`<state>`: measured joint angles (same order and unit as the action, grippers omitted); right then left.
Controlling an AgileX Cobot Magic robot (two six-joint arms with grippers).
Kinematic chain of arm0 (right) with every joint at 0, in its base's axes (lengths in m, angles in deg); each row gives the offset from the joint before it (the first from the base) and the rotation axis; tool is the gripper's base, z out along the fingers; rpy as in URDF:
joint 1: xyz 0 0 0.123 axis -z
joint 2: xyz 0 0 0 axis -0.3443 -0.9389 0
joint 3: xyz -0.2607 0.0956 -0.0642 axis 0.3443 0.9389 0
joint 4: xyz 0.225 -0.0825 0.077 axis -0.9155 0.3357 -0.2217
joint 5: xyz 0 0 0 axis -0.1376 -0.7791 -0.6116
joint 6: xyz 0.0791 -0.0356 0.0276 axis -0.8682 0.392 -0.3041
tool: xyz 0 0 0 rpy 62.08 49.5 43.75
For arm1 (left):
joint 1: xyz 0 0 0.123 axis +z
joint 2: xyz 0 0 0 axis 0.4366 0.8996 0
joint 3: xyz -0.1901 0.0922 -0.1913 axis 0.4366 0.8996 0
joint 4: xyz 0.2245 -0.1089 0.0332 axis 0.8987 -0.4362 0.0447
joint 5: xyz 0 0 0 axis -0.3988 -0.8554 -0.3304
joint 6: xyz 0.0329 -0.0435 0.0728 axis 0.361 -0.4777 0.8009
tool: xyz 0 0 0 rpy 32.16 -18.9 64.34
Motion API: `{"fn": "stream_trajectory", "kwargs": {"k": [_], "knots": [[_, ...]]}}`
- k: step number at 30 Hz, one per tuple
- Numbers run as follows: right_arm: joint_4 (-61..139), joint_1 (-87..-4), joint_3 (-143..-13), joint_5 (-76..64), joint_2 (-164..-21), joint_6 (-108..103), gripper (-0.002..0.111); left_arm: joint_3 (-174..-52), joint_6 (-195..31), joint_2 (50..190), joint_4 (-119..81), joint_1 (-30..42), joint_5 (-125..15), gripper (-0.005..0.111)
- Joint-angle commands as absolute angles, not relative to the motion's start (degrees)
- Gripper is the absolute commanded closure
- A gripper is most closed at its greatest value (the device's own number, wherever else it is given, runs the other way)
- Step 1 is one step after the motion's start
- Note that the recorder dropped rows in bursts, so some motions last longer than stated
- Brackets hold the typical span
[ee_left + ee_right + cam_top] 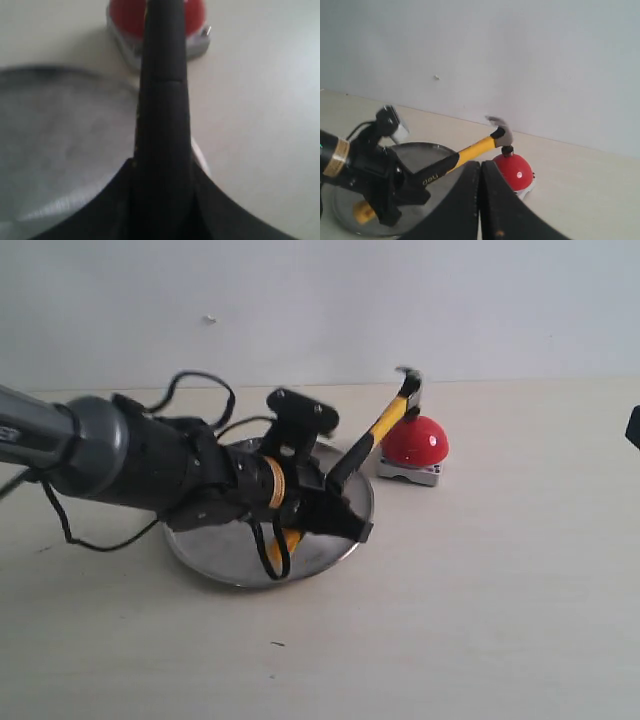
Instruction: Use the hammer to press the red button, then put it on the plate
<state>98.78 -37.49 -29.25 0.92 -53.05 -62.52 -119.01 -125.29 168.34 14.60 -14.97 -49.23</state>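
Note:
My left gripper (338,498) is shut on the black grip of the hammer (385,420), above the right side of the silver plate (205,548). The handle rises to the right, and its dark head (408,385) rests on top of the red button (415,440), which stands just right of the plate. The handle's yellow end (285,540) hangs over the plate. In the left wrist view the black handle (162,100) runs from my gripper (162,200) to the button (125,15). My right gripper (480,172) is shut and empty, facing the button (516,171) and hammer (475,150) from a distance.
A pale tabletop (480,590) spreads round the plate and button, with a white wall (320,300) behind. Black cables (190,385) loop off the left arm over the plate's left side. A dark bit of the right arm (633,427) shows at the right edge.

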Motion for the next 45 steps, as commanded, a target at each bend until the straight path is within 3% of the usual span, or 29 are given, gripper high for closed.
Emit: {"fn": "stream_trajectory", "kwargs": {"k": [1,20,33,45], "knots": [[98.8,-37.5,-28.9,2.9,-52.8,-62.8,0.108,-120.4,-125.4,171.5,14.3,-14.7,-45.5,0.107],[98.8,-37.5,-28.9,3.3,-52.8,-62.9,0.108,-116.7,-129.5,150.6,15.7,-13.9,-46.5,0.107],[98.9,-37.5,-28.9,3.1,-52.8,-62.9,0.108,-99.3,-137.6,149.7,7.2,-9.2,-29.3,0.107],[98.9,-37.5,-28.9,3.5,-52.8,-62.9,0.108,-95.7,-139.4,154.8,-1.2,-8.9,-26.8,0.107]]}}
